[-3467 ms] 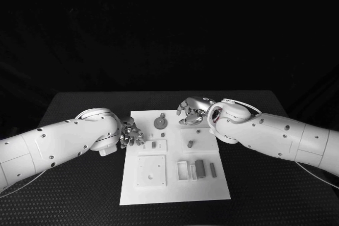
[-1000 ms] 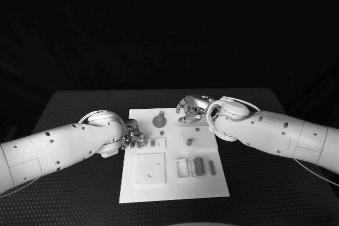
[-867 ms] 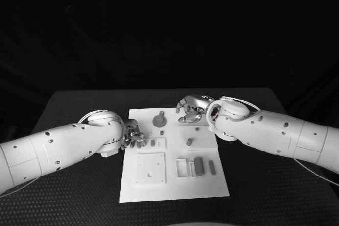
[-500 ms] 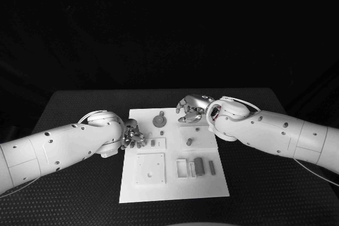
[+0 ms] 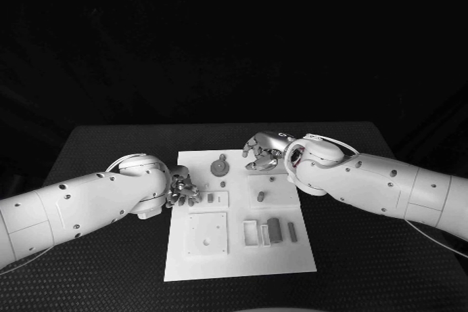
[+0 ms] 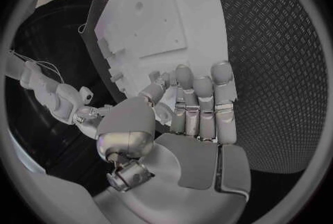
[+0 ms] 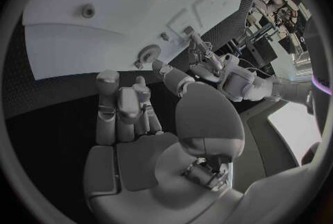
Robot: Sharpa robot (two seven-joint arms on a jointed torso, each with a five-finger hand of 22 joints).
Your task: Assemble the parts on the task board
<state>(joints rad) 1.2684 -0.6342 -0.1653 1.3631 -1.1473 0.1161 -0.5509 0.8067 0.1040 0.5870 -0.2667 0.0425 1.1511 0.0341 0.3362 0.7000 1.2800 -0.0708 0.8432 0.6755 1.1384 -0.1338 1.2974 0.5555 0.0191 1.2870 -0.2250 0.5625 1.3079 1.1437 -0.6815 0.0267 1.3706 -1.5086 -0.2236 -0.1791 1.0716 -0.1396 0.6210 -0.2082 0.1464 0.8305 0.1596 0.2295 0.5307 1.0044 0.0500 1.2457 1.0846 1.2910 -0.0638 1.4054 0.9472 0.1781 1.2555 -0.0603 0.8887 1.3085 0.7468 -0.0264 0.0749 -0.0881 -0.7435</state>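
The flat white rectangular task board (image 5: 241, 258) lies mid-bench on the black textured bench (image 5: 390, 258). My left hand (image 5: 182, 189) rests at its left edge, fingers bent and nearly closed, holding nothing. My right hand (image 5: 263, 152) hovers curled, empty, near the far edge beside a grey gear-shaped part (image 5: 220, 167).

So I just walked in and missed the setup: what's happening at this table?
A two-armed robot is working over a white task board with small grey parts. Its left hand sits at the board's left edge, and its right hand hovers over the far end near a gear. Neither hand holds a part.
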